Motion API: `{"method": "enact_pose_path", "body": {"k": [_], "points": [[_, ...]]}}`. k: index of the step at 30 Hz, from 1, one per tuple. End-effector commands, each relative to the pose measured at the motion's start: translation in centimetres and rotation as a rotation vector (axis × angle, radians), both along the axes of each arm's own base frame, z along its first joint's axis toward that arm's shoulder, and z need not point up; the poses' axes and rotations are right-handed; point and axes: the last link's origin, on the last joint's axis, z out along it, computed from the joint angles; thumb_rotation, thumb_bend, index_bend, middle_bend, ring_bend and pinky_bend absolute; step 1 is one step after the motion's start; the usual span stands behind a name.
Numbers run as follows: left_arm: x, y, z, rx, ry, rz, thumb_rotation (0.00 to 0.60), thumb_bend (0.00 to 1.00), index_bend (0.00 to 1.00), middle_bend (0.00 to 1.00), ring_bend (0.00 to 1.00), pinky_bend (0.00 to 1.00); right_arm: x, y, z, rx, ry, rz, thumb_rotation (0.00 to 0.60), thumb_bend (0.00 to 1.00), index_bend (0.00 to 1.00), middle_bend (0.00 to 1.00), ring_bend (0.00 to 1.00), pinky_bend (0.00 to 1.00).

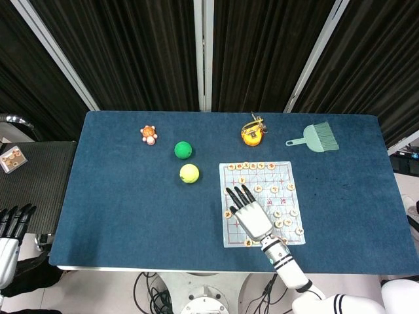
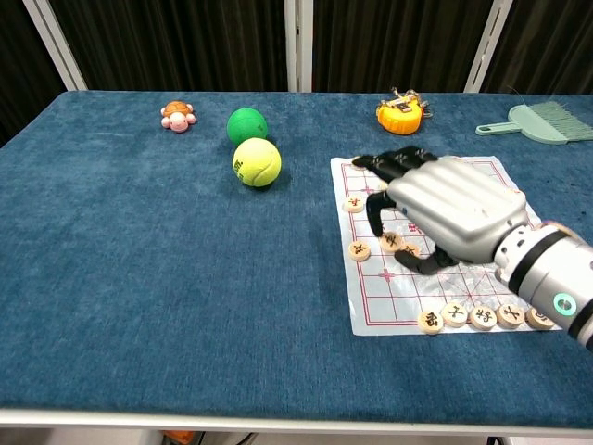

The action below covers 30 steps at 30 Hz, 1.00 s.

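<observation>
My right hand is over the left half of a paper Chinese chess board, palm down, fingers apart and pointing away from me. In the chest view the right hand arches over the board, fingertips near its far edge and the thumb down among round wooden chess pieces. I see a chess piece gripped in it. More pieces line the board's far edge and right side. My left hand hangs off the table at the lower left, fingers straight, holding nothing.
On the blue table lie a yellow tennis ball, a green ball, a small turtle toy, an orange tape measure and a green hand brush. A black side surface stands at the left.
</observation>
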Motion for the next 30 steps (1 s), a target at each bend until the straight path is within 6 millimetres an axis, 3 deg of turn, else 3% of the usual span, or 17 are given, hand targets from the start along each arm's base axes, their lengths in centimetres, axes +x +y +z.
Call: {"method": "enact_pose_path", "body": {"k": [1,13,22,30], "points": [[-0.1,0.0,0.0,-0.001,-0.002,0.001,0.600,0.11,0.07,0.05,0.00,0.00,0.4,-1.6,0.7,-0.034,-0.002,-0.005,0.600,0.29,0.58,0.01,0.00,0.00],[-0.5,-0.2,0.5,0.007,-0.002,0.013,0.600,0.11,0.07,0.05,0.00,0.00,2.6,-9.7,0.2,-0.167,0.117,-0.007,0.600,0.29,0.58,0.01,0.00,0.00],[-0.6,0.0,0.9,0.009,-0.015,0.012,0.600,0.11,0.07,0.05,0.00,0.00,3.4,-13.1,-2.0,-0.162,0.097,-0.062,0.600,0.30,0.58,0.01,0.00,0.00],[-0.8,0.3,1.1,0.006,-0.047,0.030,0.600,0.11,0.07,0.05,0.00,0.00,3.6,-14.9,-3.1,-0.176,0.110,-0.098,0.600,0.30,0.58,0.02,0.00,0.00]]}}
